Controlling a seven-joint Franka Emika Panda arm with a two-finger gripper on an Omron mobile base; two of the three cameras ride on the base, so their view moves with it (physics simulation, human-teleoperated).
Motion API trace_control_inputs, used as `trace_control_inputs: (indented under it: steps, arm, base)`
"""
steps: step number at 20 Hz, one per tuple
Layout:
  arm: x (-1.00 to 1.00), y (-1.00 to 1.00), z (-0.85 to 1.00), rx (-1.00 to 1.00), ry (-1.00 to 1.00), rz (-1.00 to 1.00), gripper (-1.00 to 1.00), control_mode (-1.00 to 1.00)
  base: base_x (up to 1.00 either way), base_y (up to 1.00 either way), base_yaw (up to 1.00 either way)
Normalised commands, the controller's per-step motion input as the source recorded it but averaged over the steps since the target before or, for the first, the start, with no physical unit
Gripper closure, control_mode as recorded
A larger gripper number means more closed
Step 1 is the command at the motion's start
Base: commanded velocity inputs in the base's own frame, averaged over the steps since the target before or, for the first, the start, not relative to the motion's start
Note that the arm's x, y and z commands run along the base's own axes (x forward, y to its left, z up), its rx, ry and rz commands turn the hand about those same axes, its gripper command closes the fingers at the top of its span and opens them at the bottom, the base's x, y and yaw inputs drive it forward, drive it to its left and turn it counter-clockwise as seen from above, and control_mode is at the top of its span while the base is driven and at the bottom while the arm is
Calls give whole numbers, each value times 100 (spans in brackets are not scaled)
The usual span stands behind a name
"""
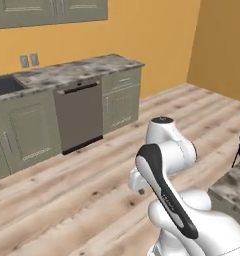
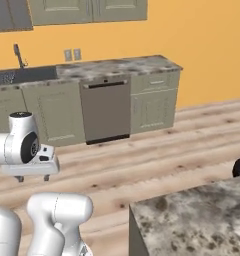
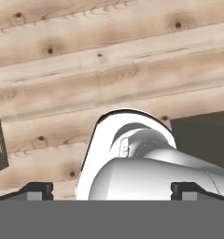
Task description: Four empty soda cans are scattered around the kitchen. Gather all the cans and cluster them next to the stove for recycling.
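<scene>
Gripper (image 3: 112,189) spread wide with nothing between its tips, aimed down at the wood plank floor (image 3: 109,74).

From the hand view, my two dark fingertips (image 3: 37,190) stand far apart at the bottom, one on each side, and above them lie pale floorboards with dark knots. In the left base view my arm (image 1: 167,165) is folded low over the floor, well apart from the far wall's run of grey-green cabinets (image 1: 27,127). That run carries a mottled stone counter (image 1: 77,70), with a dark dishwasher panel (image 1: 79,117) set beneath it and a sink (image 1: 4,85) at its left end. A second stone counter (image 2: 192,220) sits close on my right in the right base view. No can or stove can be made out from here.
</scene>
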Motion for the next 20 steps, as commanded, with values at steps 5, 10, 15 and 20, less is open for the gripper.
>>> trace_control_inputs:
  steps: [5, 10, 15, 20]
  arm:
    - [0, 0, 0, 0, 0, 0, -100, 100]
    - [0, 0, 0, 0, 0, 0, -100, 100]
    - [0, 0, 0, 0, 0, 0, -100, 100]
    - [0, 0, 0, 0, 0, 0, -100, 100]
  base:
    - [49, 23, -55]
    - [52, 23, -52]
    - [59, 25, -45]
    - [54, 24, -51]
